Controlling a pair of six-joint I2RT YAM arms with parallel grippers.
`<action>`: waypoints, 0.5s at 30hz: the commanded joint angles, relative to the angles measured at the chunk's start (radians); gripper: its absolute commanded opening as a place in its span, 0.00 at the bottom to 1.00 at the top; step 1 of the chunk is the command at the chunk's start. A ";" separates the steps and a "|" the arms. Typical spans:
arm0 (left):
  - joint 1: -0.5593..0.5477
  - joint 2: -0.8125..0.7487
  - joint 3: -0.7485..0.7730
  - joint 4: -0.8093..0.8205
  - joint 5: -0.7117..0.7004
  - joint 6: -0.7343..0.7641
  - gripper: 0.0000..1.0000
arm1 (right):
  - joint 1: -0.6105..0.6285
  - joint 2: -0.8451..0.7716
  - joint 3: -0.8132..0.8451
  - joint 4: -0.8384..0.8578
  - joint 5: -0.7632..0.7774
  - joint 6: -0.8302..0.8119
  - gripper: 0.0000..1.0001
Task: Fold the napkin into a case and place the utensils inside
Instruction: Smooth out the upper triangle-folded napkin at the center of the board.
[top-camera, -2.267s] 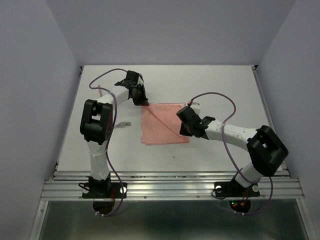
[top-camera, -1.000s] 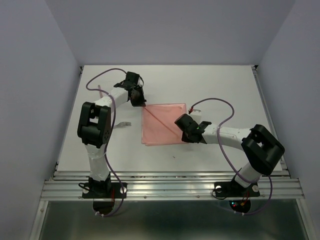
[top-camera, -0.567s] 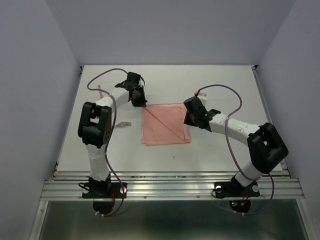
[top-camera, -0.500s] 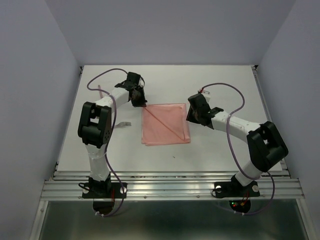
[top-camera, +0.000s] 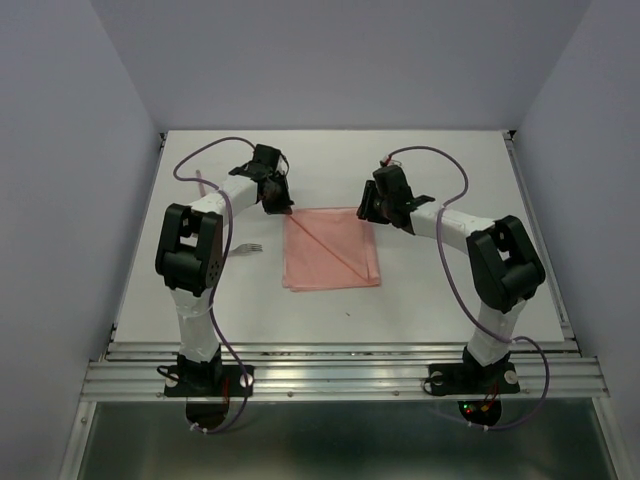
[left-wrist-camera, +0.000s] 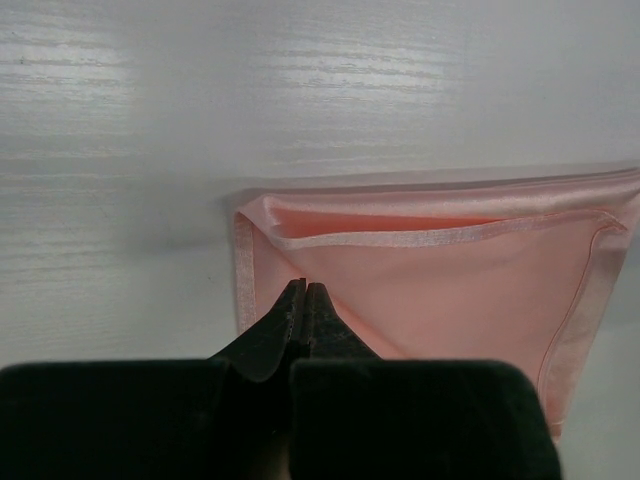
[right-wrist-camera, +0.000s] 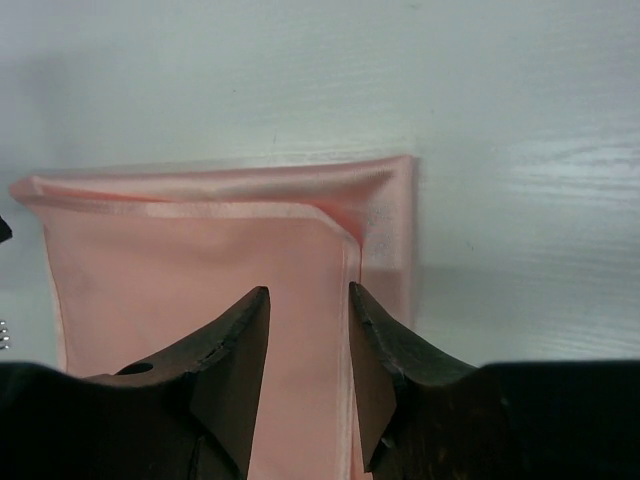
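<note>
The salmon-pink napkin (top-camera: 330, 250) lies flat mid-table as a folded square with a diagonal crease. In the left wrist view its upper layer (left-wrist-camera: 430, 290) stops short of the far edge beneath it. My left gripper (top-camera: 286, 208) is shut, its tips (left-wrist-camera: 304, 288) resting on the cloth by the far left corner; no cloth shows between them. My right gripper (top-camera: 368, 212) is open above the far right corner, and its jaws (right-wrist-camera: 308, 292) straddle the upper layer's right hem. A small fork (top-camera: 250, 248) lies on the table left of the napkin. No case is formed.
A thin pinkish stick (top-camera: 201, 184) lies at the far left, beside the left arm's cable. The white table (top-camera: 450, 300) is walled on three sides. A metal rail (top-camera: 340, 375) with both arm bases runs along the near edge.
The right gripper was shut low at the napkin's near right edge; it has let go, opened and swung back to the far right corner. The left gripper has not moved.
</note>
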 joint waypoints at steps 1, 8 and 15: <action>-0.005 -0.076 -0.011 0.009 -0.010 0.021 0.00 | -0.016 0.063 0.090 0.061 -0.033 -0.042 0.43; -0.005 -0.079 -0.014 0.005 -0.010 0.022 0.00 | -0.026 0.157 0.177 0.035 -0.016 -0.087 0.43; -0.005 -0.076 -0.016 0.008 -0.007 0.022 0.00 | -0.026 0.211 0.220 0.009 -0.031 -0.122 0.41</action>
